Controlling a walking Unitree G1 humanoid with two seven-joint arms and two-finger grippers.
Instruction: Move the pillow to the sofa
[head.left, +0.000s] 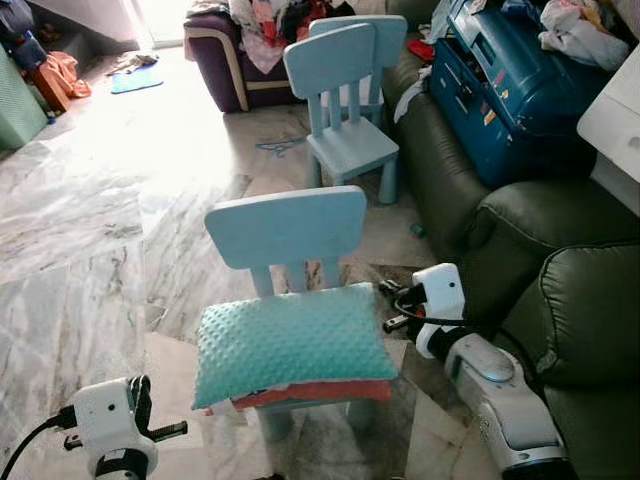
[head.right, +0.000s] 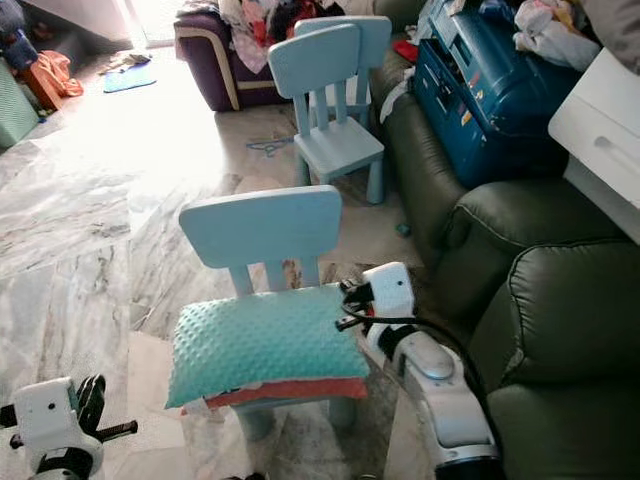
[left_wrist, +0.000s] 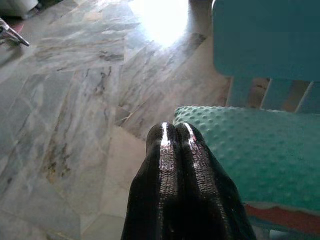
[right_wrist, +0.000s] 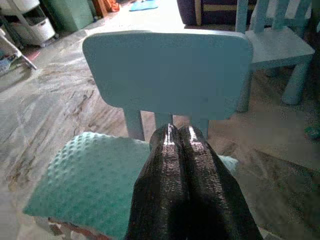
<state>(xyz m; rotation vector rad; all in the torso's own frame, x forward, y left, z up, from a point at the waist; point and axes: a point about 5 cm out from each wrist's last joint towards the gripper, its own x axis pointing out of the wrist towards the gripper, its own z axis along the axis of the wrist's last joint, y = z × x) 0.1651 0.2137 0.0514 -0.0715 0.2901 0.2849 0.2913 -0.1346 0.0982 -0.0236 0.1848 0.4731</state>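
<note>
place: home living room | cues: marble floor (head.left: 90, 220), dark green sofa (head.left: 560, 300), children's blue chairs (head.left: 345, 110), strewn clothes (head.left: 270, 25)

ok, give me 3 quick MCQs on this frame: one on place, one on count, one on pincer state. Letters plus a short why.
1. Where does the pillow lie?
A. on the seat of the near blue chair
B. on the sofa
C. on the floor

2. How many small blue chairs stand in the room?
A. one
B. three
C. four

3. How are the fingers of the right pincer?
A. spread wide
B. pressed together, holding nothing
C. clamped on the pillow

Key:
1 A: the teal dotted pillow rests on the seat of the near blue chair, with the dark green sofa off to the robot's right.
2 B: the near one, and two far chairs beyond it.
3 B: in the right wrist view the right pincer has its two black fingers touching each other above the pillow, with nothing between them. The left pincer is shut likewise.
</note>
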